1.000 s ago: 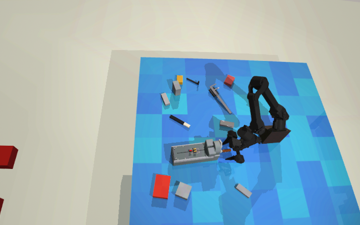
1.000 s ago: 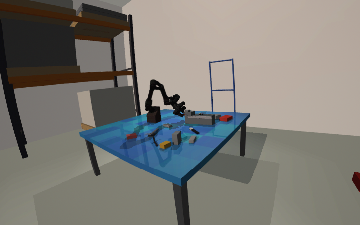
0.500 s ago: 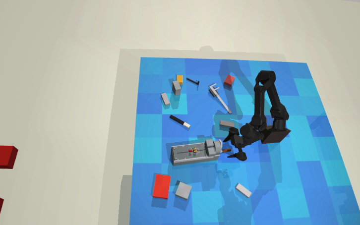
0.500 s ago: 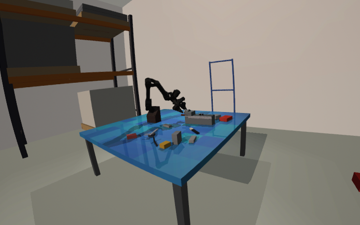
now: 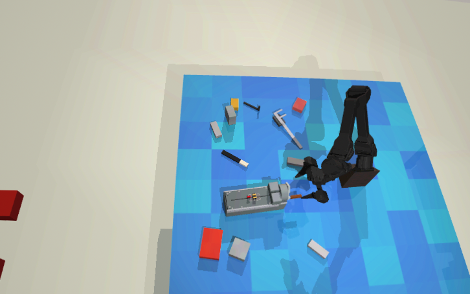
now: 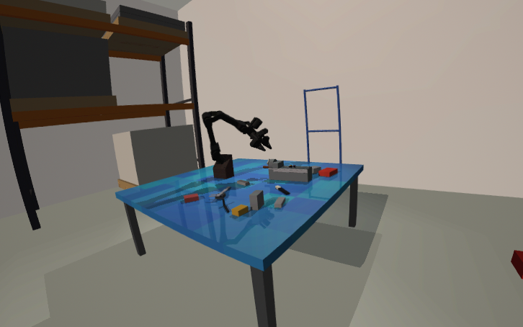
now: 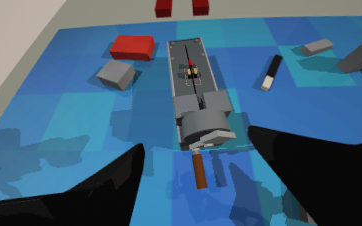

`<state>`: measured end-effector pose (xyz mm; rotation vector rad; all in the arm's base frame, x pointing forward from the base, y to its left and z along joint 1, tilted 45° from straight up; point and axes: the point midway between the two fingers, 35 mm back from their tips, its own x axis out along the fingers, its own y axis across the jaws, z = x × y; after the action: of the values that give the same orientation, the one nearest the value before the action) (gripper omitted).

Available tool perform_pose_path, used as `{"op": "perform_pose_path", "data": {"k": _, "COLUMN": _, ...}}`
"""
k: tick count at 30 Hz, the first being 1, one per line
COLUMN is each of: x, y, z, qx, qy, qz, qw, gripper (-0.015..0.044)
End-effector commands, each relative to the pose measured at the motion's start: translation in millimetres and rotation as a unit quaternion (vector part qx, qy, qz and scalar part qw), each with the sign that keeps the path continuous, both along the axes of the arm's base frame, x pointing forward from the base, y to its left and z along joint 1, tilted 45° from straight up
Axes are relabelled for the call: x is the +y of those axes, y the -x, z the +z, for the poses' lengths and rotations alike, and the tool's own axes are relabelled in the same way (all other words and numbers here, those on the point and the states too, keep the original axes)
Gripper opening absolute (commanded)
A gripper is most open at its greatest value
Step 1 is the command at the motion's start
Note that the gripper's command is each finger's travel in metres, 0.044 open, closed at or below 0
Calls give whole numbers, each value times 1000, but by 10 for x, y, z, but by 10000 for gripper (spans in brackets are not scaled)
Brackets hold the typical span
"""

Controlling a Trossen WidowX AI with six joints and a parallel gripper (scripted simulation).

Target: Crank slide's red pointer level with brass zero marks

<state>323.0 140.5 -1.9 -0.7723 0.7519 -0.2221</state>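
One grey slide machine [image 7: 193, 75] – red pointer [image 7: 190, 62] just beyond brass marks [image 7: 192, 72], brown handle [image 7: 199, 171] free, pincer [image 7: 196, 165] spread wide

The gray machine [image 7: 193, 90] lies flat on the tabletop [image 7: 56, 125]. Its red pointer [image 7: 190, 63] sits just past the brass marks [image 7: 192, 72]. The brown handle [image 7: 199, 171] sticks out.

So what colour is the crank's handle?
Brown, a reddish-brown cylinder handle, clearest in the wrist view.

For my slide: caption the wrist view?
Open jaws hover above brown crank handle; red pointer beside brass marks.
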Motion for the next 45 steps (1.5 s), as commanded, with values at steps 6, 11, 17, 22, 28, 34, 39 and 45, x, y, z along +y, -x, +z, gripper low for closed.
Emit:
{"op": "perform_pose_path", "data": {"k": 6, "x": 20, "y": -251, "z": 182, "qx": 20, "qy": 7, "qz": -6, "qw": 1000, "gripper": 440}}
{"op": "perform_pose_path", "data": {"k": 11, "x": -27, "y": -545, "z": 253, "qx": 47, "qy": 14, "qz": -2, "qw": 999, "gripper": 440}}
{"op": "perform_pose_path", "data": {"k": 17, "x": -65, "y": -871, "z": 336, "qx": 81, "qy": 24, "qz": 19, "qw": 996, "gripper": 440}}
{"op": "perform_pose_path", "data": {"k": 22, "x": -130, "y": -1141, "z": 418, "qx": 106, "qy": 31, "qz": 39, "qw": 993, "gripper": 440}}
{"op": "perform_pose_path", "data": {"k": 28, "x": -228, "y": -1228, "z": 364, "qx": 112, "qy": 33, "qz": 45, "qw": 992, "gripper": 440}}
{"op": "perform_pose_path", "data": {"k": 34, "x": -518, "y": -1236, "z": 78, "qx": 112, "qy": 34, "qz": 45, "qw": 992, "gripper": 440}}
{"op": "perform_pose_path", "data": {"k": 39, "x": -527, "y": -1236, "z": 70, "qx": 112, "qy": 34, "qz": 45, "qw": 992, "gripper": 440}}
{"op": "perform_pose_path", "data": {"k": 45, "x": -527, "y": -1236, "z": 70, "qx": 112, "qy": 34, "qz": 45, "qw": 992, "gripper": 440}}
